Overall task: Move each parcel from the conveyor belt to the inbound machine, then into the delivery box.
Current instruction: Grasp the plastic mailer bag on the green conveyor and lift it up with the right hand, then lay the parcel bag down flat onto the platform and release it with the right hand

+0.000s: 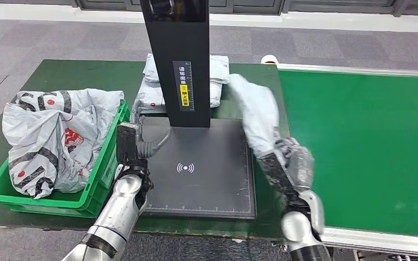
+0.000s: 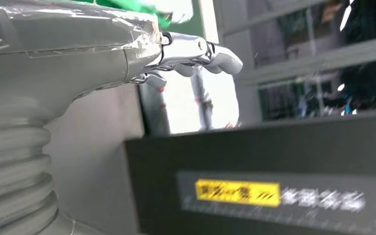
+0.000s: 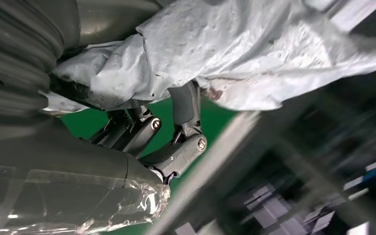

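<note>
My right hand [image 1: 289,163] grips a crumpled grey-white parcel [image 1: 256,111] and holds it up over the right edge of the inbound machine's black platform [image 1: 196,185], beside the green conveyor belt [image 1: 359,147]. In the right wrist view its fingers [image 3: 185,105] wrap the parcel [image 3: 254,54] from below. My left hand [image 1: 127,145] hovers at the platform's left edge, next to the green delivery box [image 1: 100,182]. In the left wrist view its fingers [image 2: 196,53] are stretched out and hold nothing. Several grey-and-white parcels [image 1: 54,136] fill the box.
The machine's black column [image 1: 177,60] rises from the back of the platform, with a yellow label [image 2: 237,192] on it. More white parcels [image 1: 151,93] lie behind the column on the dark green table [image 1: 60,73]. Grey floor lies beyond.
</note>
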